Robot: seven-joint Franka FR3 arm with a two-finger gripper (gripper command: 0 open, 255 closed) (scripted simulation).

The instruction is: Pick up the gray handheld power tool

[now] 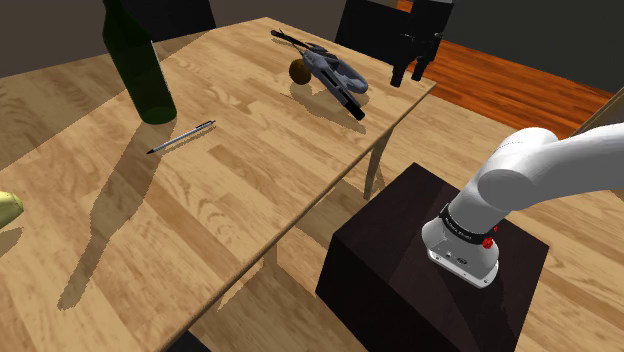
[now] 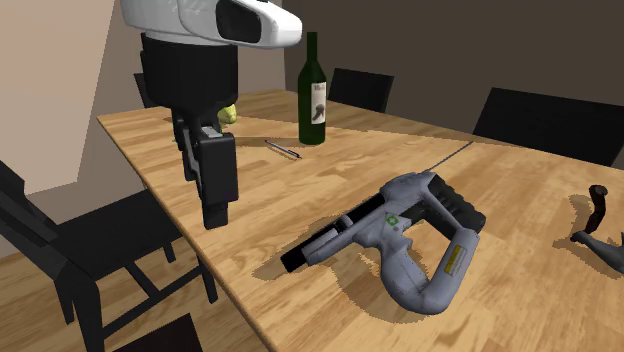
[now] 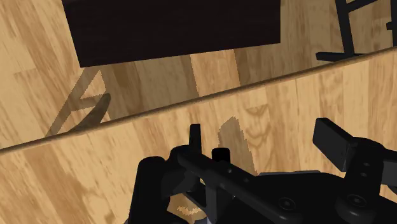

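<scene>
The wooden table (image 1: 250, 200) takes up most of the shoulder view, and its left part runs out of that picture. Beside the table's near edge stands the dark stand (image 1: 400, 260). The white arm (image 1: 560, 165) rises from it and leaves the picture at the right. Black chairs (image 2: 60, 250) stand around the table, each one partly cut off or half hidden behind its top.

A dark green bottle (image 2: 315, 90) stands upright on the table, well in from its edges (its neck is cut off in the shoulder view). The gray power tool (image 2: 410, 235) lies on its side on the table near one corner, with its black nose toward the table's edge and a thin cord trailing inward.

The black gripper (image 2: 200, 200) hangs above the table's edge by that corner, apart from the tool. Its fingers stand apart with nothing between them. The wrist view looks past them at the table's edge, with the floor and the stand below.

A pen (image 1: 182, 137) lies flat on the table near the bottle. A round brown thing (image 1: 300, 70) rests on the table just beside the tool; what it is cannot be told. A yellow thing (image 1: 5, 208) is cut off at the table's left end. A dark object (image 2: 600, 220) on the table is also cut off and hard to make out.
</scene>
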